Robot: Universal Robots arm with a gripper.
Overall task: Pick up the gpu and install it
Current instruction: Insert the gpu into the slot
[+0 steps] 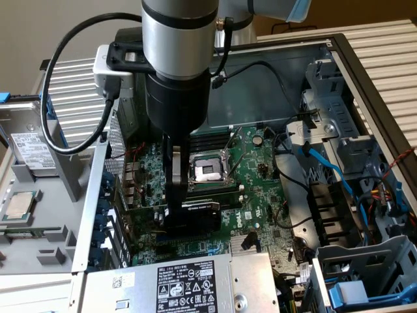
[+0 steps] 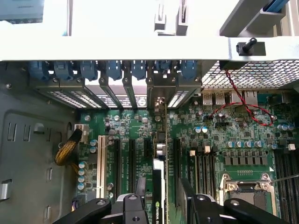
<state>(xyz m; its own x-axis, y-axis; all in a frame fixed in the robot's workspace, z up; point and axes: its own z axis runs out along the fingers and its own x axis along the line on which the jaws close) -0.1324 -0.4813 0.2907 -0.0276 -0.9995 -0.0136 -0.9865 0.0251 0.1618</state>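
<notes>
Silver arm (image 1: 176,36), black cabled wrist, black end effector (image 1: 177,195) with screws.

Gripper (image 1: 174,218) hides gpu (image 1: 202,212) left end.

Beige wall (image 1: 39,26) behind; pale slatted surface (image 1: 391,59) alongside.

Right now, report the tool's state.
Tool: open around the gpu, which stands upright on the motherboard inside the case.
</notes>
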